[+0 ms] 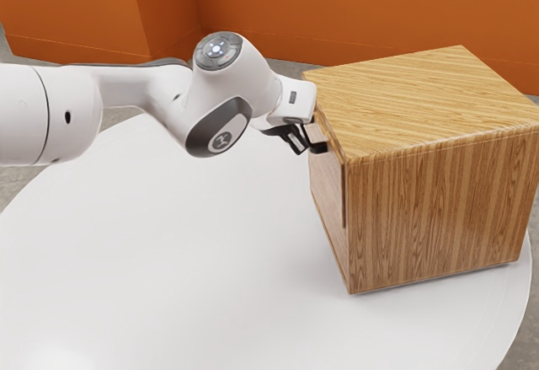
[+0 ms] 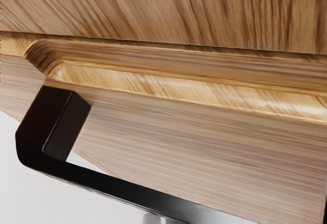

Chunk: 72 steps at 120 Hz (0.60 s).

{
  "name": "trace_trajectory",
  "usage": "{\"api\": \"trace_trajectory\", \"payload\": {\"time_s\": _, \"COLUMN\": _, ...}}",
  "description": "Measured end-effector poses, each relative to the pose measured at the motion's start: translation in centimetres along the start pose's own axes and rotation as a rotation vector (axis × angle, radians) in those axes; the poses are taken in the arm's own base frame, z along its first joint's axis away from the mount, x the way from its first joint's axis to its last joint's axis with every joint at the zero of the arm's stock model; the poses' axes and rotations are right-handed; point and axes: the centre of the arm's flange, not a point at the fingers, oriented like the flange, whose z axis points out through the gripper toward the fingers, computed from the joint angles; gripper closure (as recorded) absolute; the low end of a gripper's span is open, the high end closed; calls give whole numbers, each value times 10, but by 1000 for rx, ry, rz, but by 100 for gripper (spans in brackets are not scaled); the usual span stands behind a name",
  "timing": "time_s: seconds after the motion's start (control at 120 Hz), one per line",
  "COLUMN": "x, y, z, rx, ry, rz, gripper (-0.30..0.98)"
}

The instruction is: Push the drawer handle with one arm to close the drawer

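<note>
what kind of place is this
Probably a plain indoor room, perhaps a robot test space: orange walls, a rounded white table, and a robot arm at a wooden cabinet.

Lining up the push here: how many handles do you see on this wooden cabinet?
1: a black bar handle on the wooden front, below the long recessed groove. Any lower on that front may be hidden.

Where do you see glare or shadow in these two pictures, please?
Exterior view: a pale glare on the white table near the lower left corner; the cabinet's top is brighter than its side. Wrist view: a grey sheen on the black handle toward the lower right, and darker shading inside the groove.
</note>
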Motion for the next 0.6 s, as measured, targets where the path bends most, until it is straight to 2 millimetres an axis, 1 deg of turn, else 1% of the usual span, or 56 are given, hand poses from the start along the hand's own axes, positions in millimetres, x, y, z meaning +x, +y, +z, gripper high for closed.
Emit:
{"api": "trace_trajectory", "payload": {"time_s": 0.333, "x": 3, "y": 0, "z": 0, "rx": 4, "ry": 22, "rz": -7, "gripper": 79}}
{"api": "trace_trajectory", "payload": {"time_s": 0.467, "x": -11, "y": 4, "z": 7, "rx": -13, "ry": -24, "rz": -12, "gripper": 79}}
{"api": "trace_trajectory", "payload": {"time_s": 0.5, "x": -15, "y": 3, "z": 4, "rx": -20, "ry": -39, "rz": -17, "gripper": 79}}
{"api": "trace_trajectory", "payload": {"time_s": 0.6, "x": -26, "y": -5, "z": -13, "rx": -47, "ry": -82, "rz": -44, "gripper": 79}}
